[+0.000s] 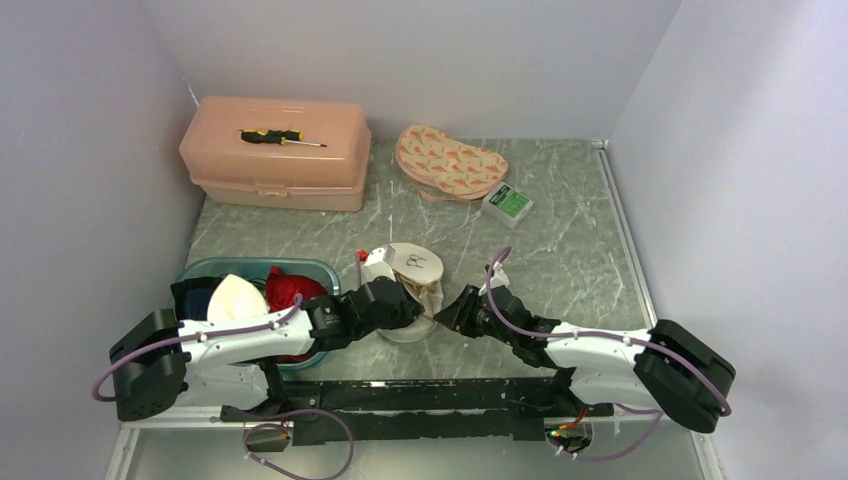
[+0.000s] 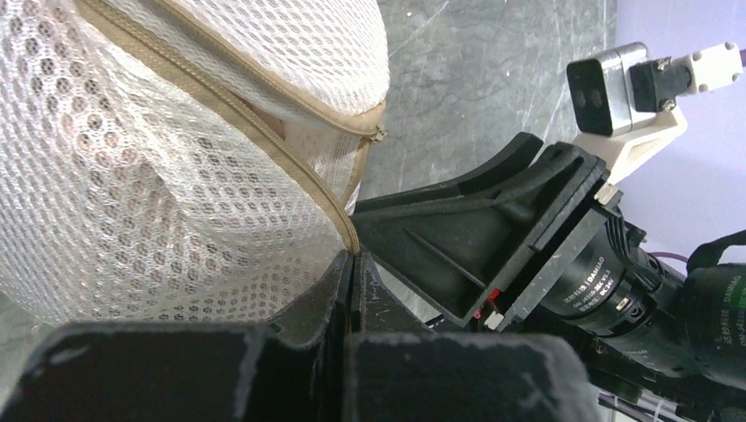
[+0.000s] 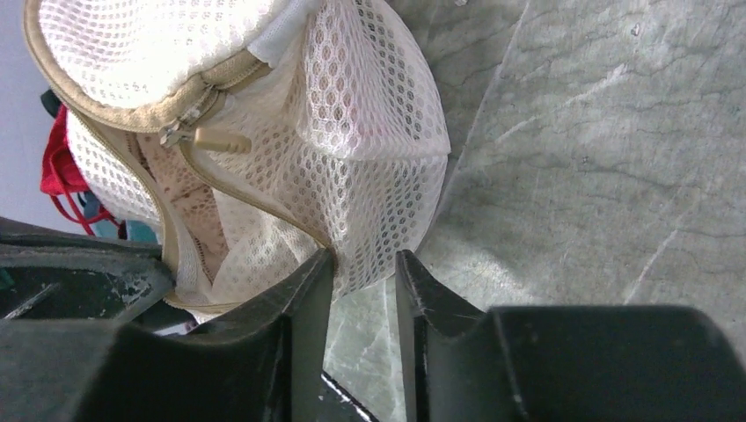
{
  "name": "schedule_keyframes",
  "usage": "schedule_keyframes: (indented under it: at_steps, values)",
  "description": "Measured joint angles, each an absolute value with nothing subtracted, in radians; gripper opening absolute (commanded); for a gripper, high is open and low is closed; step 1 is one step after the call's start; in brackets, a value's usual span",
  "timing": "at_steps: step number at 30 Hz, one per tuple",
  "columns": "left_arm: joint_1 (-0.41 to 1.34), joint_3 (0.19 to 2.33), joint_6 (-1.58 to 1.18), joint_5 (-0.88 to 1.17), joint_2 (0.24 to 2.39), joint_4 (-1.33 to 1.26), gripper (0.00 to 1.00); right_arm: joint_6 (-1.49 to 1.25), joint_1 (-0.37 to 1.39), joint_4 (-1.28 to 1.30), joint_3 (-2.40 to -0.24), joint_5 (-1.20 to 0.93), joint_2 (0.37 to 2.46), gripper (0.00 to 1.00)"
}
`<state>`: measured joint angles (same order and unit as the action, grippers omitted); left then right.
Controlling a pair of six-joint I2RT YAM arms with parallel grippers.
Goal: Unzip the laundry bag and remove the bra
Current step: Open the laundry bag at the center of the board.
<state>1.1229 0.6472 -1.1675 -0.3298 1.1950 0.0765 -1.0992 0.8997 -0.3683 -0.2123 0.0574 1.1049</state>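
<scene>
The white mesh laundry bag [image 1: 415, 268] stands between both arms. My left gripper [image 2: 354, 257] is shut on the bag's [image 2: 132, 176] beige zipper seam, holding its left side [image 1: 405, 300]. My right gripper [image 3: 363, 259] is open at the bag's [image 3: 352, 132] lower right, with a fold of mesh just between its tips, against one finger only. The zipper pull [image 3: 215, 139] hangs at the top of a partly open zipper. Pale lace fabric [image 3: 189, 220] shows inside, so I cannot tell the bra there. Red fabric with thin straps [image 3: 57, 171] lies outside the bag in the basin.
A blue basin [image 1: 250, 263] by the left arm holds a white cup [image 1: 237, 297] and red cloth [image 1: 285, 288]. At the back are a pink toolbox [image 1: 275, 152] with a screwdriver [image 1: 280, 137], a flamingo-print pouch [image 1: 450, 165] and a small green box [image 1: 507, 204].
</scene>
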Motion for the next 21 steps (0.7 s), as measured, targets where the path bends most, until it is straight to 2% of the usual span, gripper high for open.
schedule_keyframes:
  at_steps: [3,4,9,11,15,16,21]
  values:
    - [1.128,0.647,-1.166,-0.327,1.195,0.093,0.03,-1.085,0.895,-0.399,-0.216,0.059,1.147,0.03]
    - [1.129,0.647,-1.164,-0.326,1.195,0.096,0.03,-1.075,0.892,-0.403,-0.216,0.059,1.150,0.00]
    - [1.131,0.647,-1.142,-0.306,1.193,0.098,0.05,-1.012,0.858,-0.368,-0.216,0.078,1.114,0.00]
    - [1.133,0.648,-1.126,-0.295,1.190,0.104,0.17,-0.971,0.844,-0.331,-0.221,0.086,1.074,0.00]
    - [1.136,0.652,-1.096,-0.295,1.153,0.178,0.54,-0.876,0.830,-0.216,-0.266,0.114,0.999,0.00]
    - [1.136,0.656,-1.087,-0.298,1.137,0.204,0.59,-0.861,0.828,-0.197,-0.275,0.121,0.986,0.00]
    - [1.137,0.733,-1.041,-0.336,1.039,0.397,0.71,-0.796,0.825,-0.046,-0.305,0.152,0.872,0.01]
